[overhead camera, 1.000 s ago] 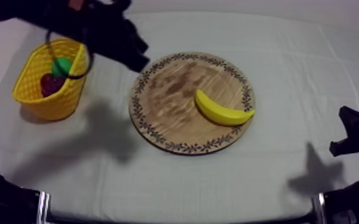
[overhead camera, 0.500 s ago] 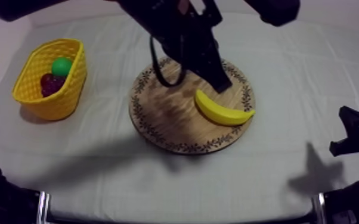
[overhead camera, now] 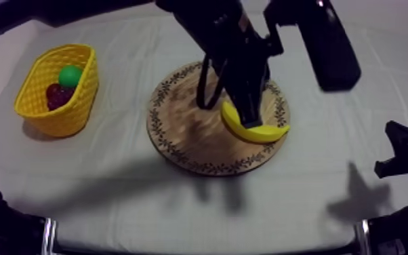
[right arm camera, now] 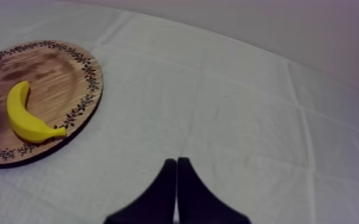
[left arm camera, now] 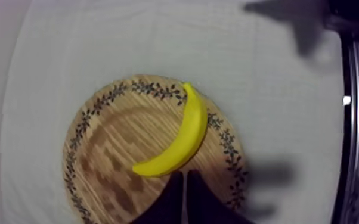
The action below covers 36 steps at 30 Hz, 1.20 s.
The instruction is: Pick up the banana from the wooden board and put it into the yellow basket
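Where the grey-white cloth covers the worktop [overhead camera: 112, 176], the round wooden board [overhead camera: 179, 129] lies in the middle, with little leaf shapes all round its rim. My left arm [overhead camera: 207, 27] comes in from the top left and reaches over the board. The yellow basket [overhead camera: 44, 108] stands on the left side of the worktop, well apart from the board. The banana [overhead camera: 264, 131] lies flat on the right part of the board. Inside the basket sit a green fruit [overhead camera: 71, 74] and a dark red fruit [overhead camera: 57, 96], touching each other. My left pincer [left arm camera: 183, 179] is closed tight with nothing in it, and its tip hangs high over the wood. It does not touch the banana. My right pincer [right arm camera: 176, 167] is closed too and holds nothing. It hangs high over bare cloth at the right side, well apart from the board.
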Motion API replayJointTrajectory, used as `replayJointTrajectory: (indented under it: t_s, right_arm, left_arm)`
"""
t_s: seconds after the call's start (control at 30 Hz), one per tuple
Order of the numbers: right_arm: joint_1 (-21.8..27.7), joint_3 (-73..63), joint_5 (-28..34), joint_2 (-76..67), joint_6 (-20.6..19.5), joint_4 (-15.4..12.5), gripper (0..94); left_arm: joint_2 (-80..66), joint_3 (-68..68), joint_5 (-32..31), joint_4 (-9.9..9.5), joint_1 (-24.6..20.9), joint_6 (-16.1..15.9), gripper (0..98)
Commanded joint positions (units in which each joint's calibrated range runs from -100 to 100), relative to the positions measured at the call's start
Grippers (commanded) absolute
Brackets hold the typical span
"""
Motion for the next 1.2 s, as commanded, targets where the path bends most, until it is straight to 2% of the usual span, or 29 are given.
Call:
replayJointTrajectory:
  t_s: [0.0, 0.1, 0.27, 0.5, 0.67, 0.8, 0.93, 1.17]
  right_arm:
    - [0.02, 0.01, -0.06, 0.00, 0.00, -0.02, 0.3]
    - [0.02, 0.01, -0.06, 0.00, 0.00, -0.02, 0.3]
    - [0.02, 0.01, -0.06, 0.00, 0.00, -0.02, 0.3]
    - [0.02, 0.01, -0.06, 0.00, 0.00, -0.02, 0.3]
    - [0.02, 0.01, -0.06, 0.00, 0.00, -0.02, 0.3]
    - [0.02, 0.01, -0.06, 0.00, 0.00, -0.02, 0.3]
    - [0.02, 0.01, -0.06, 0.00, 0.00, -0.02, 0.3]
    - [0.02, 0.01, -0.06, 0.00, 0.00, -0.02, 0.3]
  left_arm:
    - [0.39, 0.16, -0.54, -0.12, 0.13, -8.02, 0.1]
    - [1.30, -0.01, -1.06, -0.65, 0.51, -10.79, 0.1]
    - [2.66, -1.32, 0.35, -2.26, 1.30, -12.37, 4.3]
    - [3.72, -2.21, 2.46, -3.88, 1.65, -11.45, 33.9]
    - [3.88, -2.95, 4.55, -5.94, 1.71, -9.81, 55.8]
    - [4.14, -4.01, 6.20, -7.26, 1.60, -8.87, 69.2]
    - [5.09, -4.77, 6.68, -7.78, 1.49, -8.66, 75.8]
    - [9.39, -4.94, 6.82, -8.09, 1.09, -8.87, 80.1]
